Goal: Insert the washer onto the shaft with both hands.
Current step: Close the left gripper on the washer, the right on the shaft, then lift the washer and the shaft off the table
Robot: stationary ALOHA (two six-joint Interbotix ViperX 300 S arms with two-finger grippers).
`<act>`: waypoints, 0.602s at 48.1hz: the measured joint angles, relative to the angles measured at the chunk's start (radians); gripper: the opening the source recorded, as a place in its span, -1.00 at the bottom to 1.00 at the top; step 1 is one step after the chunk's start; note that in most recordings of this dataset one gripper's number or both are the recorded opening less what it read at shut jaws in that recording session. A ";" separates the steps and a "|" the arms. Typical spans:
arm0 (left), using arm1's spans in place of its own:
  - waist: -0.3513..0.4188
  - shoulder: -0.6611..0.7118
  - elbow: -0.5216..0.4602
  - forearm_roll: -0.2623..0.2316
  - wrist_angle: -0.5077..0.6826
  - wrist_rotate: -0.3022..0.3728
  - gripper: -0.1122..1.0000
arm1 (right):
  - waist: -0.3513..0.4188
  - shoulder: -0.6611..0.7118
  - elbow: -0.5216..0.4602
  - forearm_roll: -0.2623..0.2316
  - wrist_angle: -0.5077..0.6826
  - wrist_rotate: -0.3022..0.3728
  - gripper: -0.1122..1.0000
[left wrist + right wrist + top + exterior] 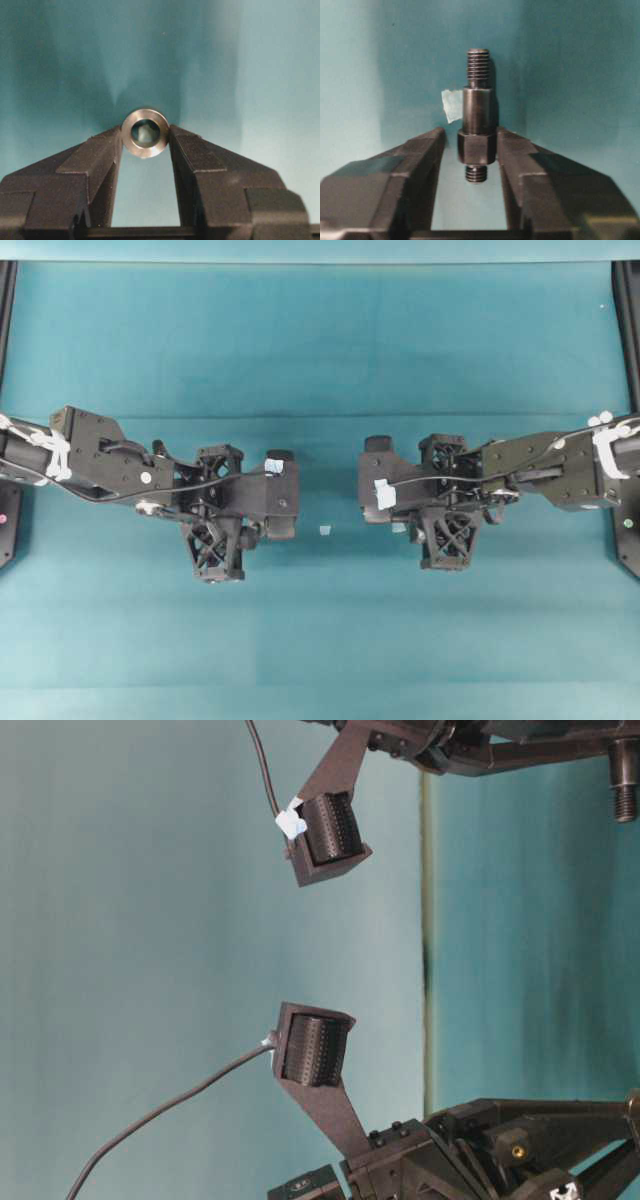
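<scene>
- Washer, silvery metal ring (145, 133), pinched edge-on in my left gripper (145, 142), hole exposed for threading.
- Right gripper (470, 150) straddles the dark grey stepped shaft (477, 112) at its collar, leaving the threaded end free.

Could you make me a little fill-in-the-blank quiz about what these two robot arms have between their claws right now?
1. The left gripper has its fingers on either side of a small silvery ____.
2. Between the right gripper fingers lies a dark metal ____.
3. The washer has a dark ____ in its middle.
4. The shaft has ____ at both narrow ends.

Missing words: washer; shaft; hole; screw threads
</scene>
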 measured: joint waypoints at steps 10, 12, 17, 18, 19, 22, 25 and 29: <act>-0.002 0.000 0.000 0.000 -0.005 0.002 -0.13 | -0.014 0.003 -0.006 0.000 0.018 -0.002 -0.79; -0.002 -0.002 0.000 -0.002 -0.005 0.002 -0.13 | -0.015 0.003 -0.006 0.000 0.020 -0.003 -0.79; -0.002 0.000 0.002 0.000 -0.005 0.000 -0.13 | -0.015 0.003 -0.008 0.002 0.021 -0.025 -0.79; -0.002 0.000 0.000 -0.002 -0.005 0.002 -0.13 | -0.015 0.003 -0.008 0.002 0.021 -0.028 -0.79; 0.000 0.000 0.000 -0.002 -0.006 0.002 -0.13 | -0.015 0.003 -0.009 0.002 0.021 -0.032 -0.79; -0.002 -0.002 0.000 -0.002 -0.006 0.003 -0.13 | -0.015 0.003 -0.009 0.005 0.021 -0.041 -0.79; -0.002 -0.002 0.000 0.000 -0.005 0.003 -0.13 | -0.015 0.003 -0.008 0.006 0.021 -0.044 -0.79; -0.002 -0.002 0.000 -0.002 -0.006 0.002 -0.13 | -0.015 0.003 -0.009 0.008 0.021 -0.044 -0.79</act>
